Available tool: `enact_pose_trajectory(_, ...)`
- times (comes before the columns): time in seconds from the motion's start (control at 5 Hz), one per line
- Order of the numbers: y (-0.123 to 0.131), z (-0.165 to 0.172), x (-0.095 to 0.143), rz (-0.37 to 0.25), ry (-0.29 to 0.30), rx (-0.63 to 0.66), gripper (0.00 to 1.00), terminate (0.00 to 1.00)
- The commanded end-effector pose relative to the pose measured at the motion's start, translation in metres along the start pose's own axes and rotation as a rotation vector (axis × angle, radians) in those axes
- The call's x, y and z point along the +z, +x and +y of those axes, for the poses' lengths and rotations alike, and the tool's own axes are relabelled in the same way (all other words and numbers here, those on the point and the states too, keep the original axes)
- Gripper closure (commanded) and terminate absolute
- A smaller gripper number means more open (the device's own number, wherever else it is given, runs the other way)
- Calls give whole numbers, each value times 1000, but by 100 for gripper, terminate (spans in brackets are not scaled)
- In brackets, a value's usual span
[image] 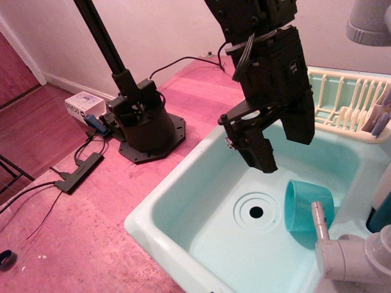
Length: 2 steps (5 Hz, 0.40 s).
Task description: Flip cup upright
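A grey faucet (342, 253) stood below-right of the gripper (278, 149). The cup (307, 210) lay sideways in the sink (183, 201) beneath it; jaw opening indeterminate.

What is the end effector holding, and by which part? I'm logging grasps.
Nothing: the end effector hangs above the sink basin, apart from the cup lying on its side.

The faucet (342, 247) hides part of the cup (303, 210).
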State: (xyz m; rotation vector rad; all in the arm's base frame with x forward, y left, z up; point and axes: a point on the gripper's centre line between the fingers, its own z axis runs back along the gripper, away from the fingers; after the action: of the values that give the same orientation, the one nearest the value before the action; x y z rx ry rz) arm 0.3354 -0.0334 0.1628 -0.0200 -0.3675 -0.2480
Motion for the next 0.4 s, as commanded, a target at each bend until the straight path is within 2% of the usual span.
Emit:
enact_pose_trajectory(0.0,0,0,0,0,0,0,0,0)
enact_pose_trajectory(0.2,1,4,-4,27,-25,-214,0,0)
